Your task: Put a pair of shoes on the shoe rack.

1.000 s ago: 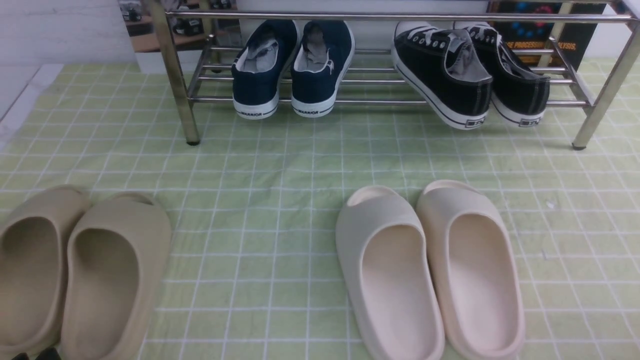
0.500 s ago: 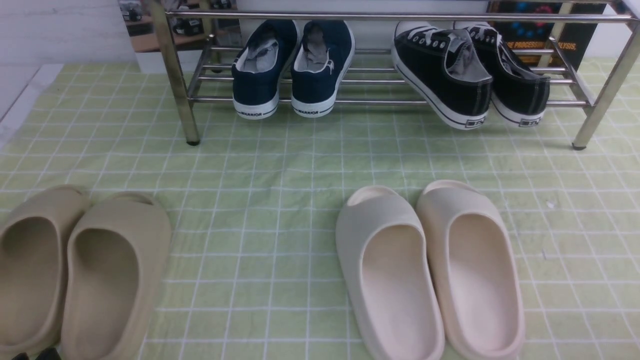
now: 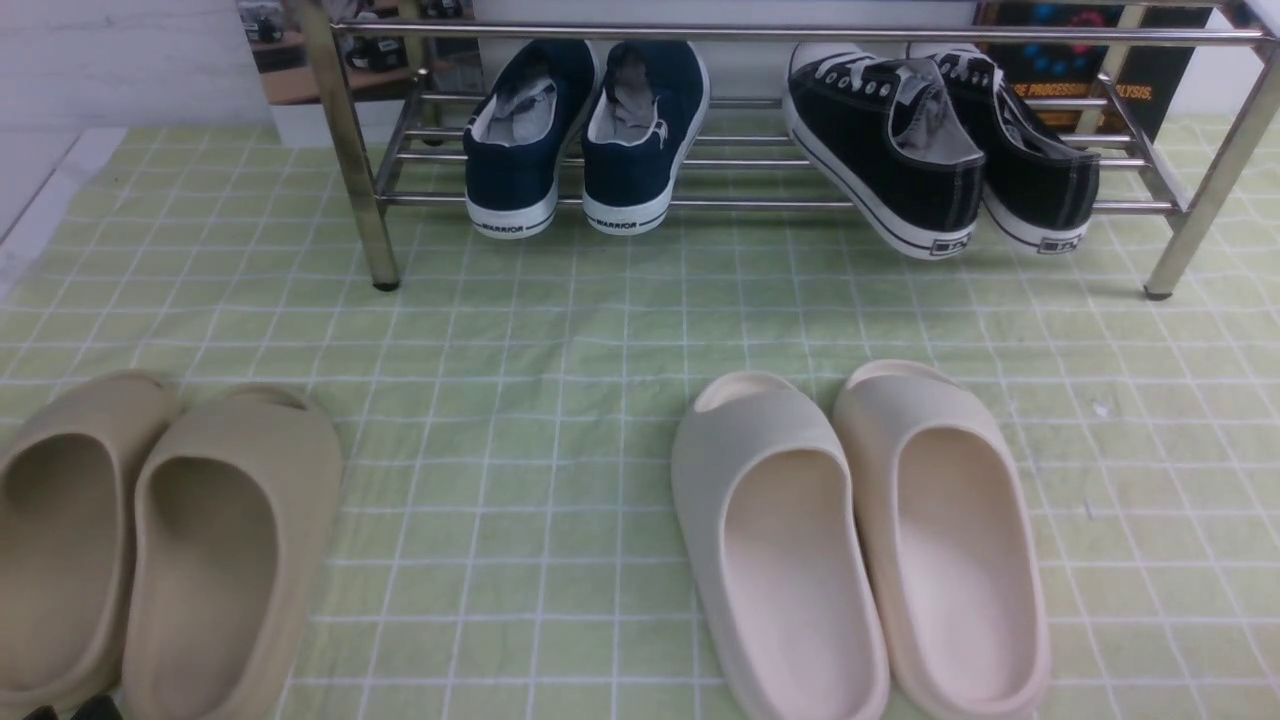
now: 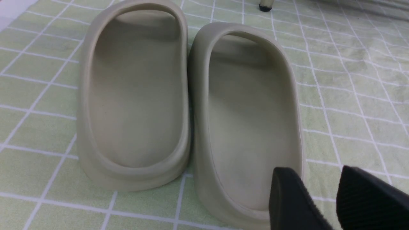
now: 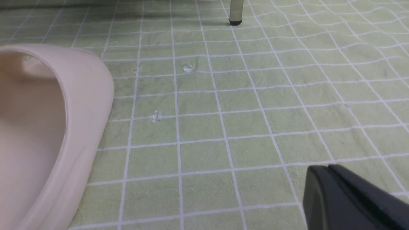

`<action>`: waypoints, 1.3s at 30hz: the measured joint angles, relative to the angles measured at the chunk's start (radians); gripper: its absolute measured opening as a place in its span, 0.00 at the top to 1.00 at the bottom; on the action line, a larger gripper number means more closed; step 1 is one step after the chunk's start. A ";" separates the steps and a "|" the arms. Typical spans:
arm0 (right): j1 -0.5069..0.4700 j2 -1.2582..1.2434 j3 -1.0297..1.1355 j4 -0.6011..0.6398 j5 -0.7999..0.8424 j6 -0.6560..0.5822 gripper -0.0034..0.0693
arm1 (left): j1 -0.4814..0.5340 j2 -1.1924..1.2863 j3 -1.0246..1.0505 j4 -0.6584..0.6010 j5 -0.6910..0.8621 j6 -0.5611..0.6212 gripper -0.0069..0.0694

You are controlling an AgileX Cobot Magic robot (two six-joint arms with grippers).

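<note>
Already the pair of shoes (image 3: 940, 150), black canvas with white laces and soles, is sitting on the shoe rack (image 3: 780, 203) toward its right end, heels hanging over the near bar and facing the camera, the left shoe of the pair leaning against its mate. Beside them, toward the left end of the same shelf, the navy slip-on sneakers (image 3: 585, 135) are resting heel-out as well. On the green checked cloth (image 3: 560, 420) near the camera, the beige slides (image 3: 150, 540) are lying at the left and the cream slides (image 3: 860, 540) right of centre, each pair side by side and touching.

The left gripper (image 4: 322, 191) is hovering just above the heel rim of the right-hand beige slide, its black fingers (image 4: 287, 198) standing a little apart and holding nothing. The right gripper (image 5: 348, 198) is hanging low over bare cloth to the right of the cream slides, its fingers pressed together and empty.
</note>
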 joint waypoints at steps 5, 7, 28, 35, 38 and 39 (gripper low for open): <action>0.000 0.000 0.000 0.000 0.001 0.000 0.94 | 0.000 0.000 0.000 0.000 0.000 0.000 0.60; 0.000 0.000 0.000 0.000 0.001 0.000 0.94 | 0.000 0.000 0.000 0.000 0.000 0.000 0.60; 0.000 0.000 0.000 0.000 0.002 0.007 0.93 | 0.000 0.000 0.000 0.000 0.000 0.000 0.60; 0.000 0.000 0.000 0.000 0.002 0.008 0.92 | 0.000 0.000 0.000 0.000 0.000 0.000 0.60; 0.000 0.000 0.000 0.000 0.002 0.008 0.92 | 0.000 0.000 0.000 0.000 0.000 0.000 0.60; 0.000 0.000 0.000 0.000 0.002 0.008 0.92 | 0.000 0.000 0.000 0.000 0.000 0.000 0.60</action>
